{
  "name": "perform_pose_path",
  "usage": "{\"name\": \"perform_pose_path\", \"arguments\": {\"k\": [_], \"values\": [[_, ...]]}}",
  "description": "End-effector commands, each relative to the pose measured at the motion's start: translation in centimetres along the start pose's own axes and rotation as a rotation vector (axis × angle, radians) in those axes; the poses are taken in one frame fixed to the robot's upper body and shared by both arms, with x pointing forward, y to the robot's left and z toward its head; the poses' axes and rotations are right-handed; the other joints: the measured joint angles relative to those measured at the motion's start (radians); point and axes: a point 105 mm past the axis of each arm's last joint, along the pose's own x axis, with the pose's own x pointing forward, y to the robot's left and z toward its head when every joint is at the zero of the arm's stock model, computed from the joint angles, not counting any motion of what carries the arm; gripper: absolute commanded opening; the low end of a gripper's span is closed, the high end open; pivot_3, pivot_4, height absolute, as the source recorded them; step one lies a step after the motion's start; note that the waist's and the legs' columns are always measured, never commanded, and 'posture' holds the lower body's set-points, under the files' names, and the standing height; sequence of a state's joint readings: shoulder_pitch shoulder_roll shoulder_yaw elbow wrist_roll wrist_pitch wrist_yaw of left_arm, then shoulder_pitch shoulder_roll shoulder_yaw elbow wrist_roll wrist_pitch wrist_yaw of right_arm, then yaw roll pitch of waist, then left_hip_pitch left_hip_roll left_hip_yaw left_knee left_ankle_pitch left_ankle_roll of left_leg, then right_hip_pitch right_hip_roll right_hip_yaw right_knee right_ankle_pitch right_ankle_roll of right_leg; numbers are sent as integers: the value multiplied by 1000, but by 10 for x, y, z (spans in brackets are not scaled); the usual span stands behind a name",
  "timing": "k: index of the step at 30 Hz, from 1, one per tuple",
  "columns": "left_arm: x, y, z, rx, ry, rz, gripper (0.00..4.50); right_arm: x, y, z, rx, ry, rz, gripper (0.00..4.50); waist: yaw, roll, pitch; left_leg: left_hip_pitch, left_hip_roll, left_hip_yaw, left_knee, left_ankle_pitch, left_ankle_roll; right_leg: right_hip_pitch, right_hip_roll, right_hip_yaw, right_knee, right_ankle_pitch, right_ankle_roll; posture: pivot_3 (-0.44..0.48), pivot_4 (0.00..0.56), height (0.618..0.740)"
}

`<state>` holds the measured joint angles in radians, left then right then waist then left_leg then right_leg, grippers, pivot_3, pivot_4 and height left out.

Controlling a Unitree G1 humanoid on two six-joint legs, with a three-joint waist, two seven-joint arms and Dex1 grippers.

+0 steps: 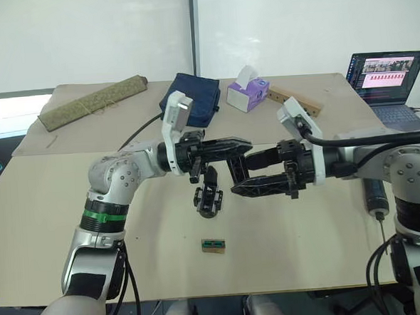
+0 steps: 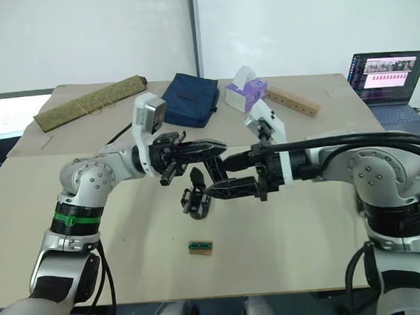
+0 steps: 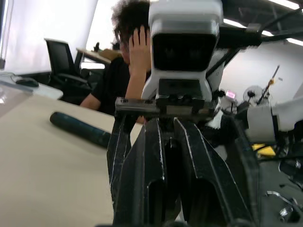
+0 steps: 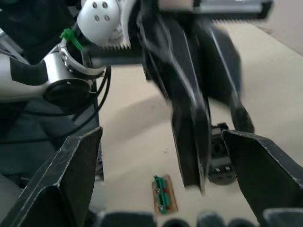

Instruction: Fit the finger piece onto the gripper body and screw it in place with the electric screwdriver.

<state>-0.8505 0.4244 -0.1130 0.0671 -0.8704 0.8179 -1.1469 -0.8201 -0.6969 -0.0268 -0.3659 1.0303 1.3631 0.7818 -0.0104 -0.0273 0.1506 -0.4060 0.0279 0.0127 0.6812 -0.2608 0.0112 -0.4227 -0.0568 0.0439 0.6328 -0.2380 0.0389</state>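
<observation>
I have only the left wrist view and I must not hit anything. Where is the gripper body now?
Observer: The gripper body is just below the left pincer, apparently resting on the table.
Operator: Is the right pincer open?
Observer: Yes, the right pincer is open, with its tips close beside the gripper body.
Operator: Is anything else near?
Observer: A small tan-and-green block lies on the table, nearer the robot than the gripper body.

Office-like lab: laptop (image 1: 389, 75) on table (image 1: 42, 210), office chair (image 3: 61, 59), whiteboard walls.
</observation>
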Motion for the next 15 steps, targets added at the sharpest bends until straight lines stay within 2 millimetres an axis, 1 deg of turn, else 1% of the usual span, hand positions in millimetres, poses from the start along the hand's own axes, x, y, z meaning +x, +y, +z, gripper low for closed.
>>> {"name": "perform_pose_path", "arguments": {"k": [1,6,9,11,12,13,15], "values": [[3,-6,6,48,21,-23,0,-1,9,9,-22,-9,11,4466,0,0,0,-1,0,0,0,0,0,-1,0,0,0,1,0,0,150,740],[3,-4,5,42,23,-13,0,0,13,7,-11,-8,31,4466,-1,0,0,-1,0,0,0,0,0,-1,0,0,0,1,0,0,150,740],[2,-4,4,44,32,-12,0,0,11,3,-2,2,15,3638,-1,0,0,-1,0,0,0,1,1,-1,0,0,0,1,0,0,150,740],[2,-4,3,42,40,-14,0,-1,10,3,2,-2,7,2942,-2,0,0,0,0,0,0,1,1,-1,0,0,1,1,0,0,150,740],[2,-4,3,42,42,-14,0,-1,10,3,2,-4,4,2673,-2,0,0,0,0,0,0,1,1,-1,0,0,1,1,0,0,150,740],[1,-4,3,41,43,-14,0,-1,9,3,2,-6,0,2214,-2,0,0,0,0,0,0,1,1,-1,0,0,1,1,0,0,150,740],[1,-4,3,40,44,-14,0,-1,8,2,3,-9,-7,1575,-2,0,0,0,0,0,0,1,1,-1,0,0,2,1,0,0,150,740]]}}
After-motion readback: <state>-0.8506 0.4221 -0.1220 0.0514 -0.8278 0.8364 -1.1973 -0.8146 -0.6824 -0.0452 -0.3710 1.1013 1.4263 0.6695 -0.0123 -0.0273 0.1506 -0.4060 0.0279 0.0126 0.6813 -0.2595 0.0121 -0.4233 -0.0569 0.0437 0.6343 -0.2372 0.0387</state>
